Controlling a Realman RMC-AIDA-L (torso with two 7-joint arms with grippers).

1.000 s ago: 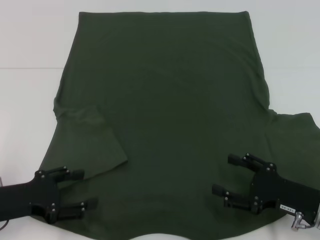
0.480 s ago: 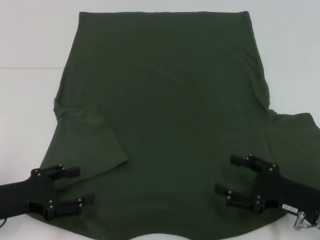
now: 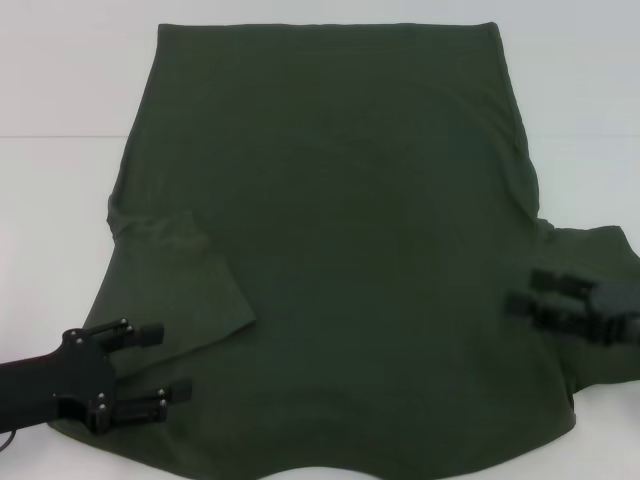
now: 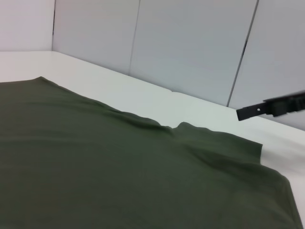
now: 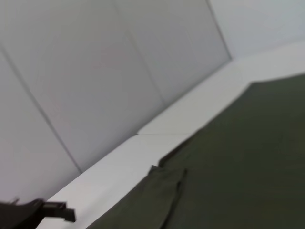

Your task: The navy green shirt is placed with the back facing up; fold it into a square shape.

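One gripper has moved: the right gripper [image 3: 528,292] swung out over the shirt's [image 3: 330,220] unfolded sleeve (jaws apart, empty), while the left gripper [image 3: 173,359], also open, waits by the folded sleeve.

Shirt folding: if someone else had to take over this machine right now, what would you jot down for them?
Left gripper: open, low over the shirt's near left corner, beside the left sleeve, holding nothing.
Right gripper: open, over the right sleeve, holding nothing.
Shirt: lies flat on the white table, plain side up. The left sleeve is turned in over the body; the right sleeve sticks out.
Done: at most that left sleeve.
Left: right sleeve, then fold the body to a square.
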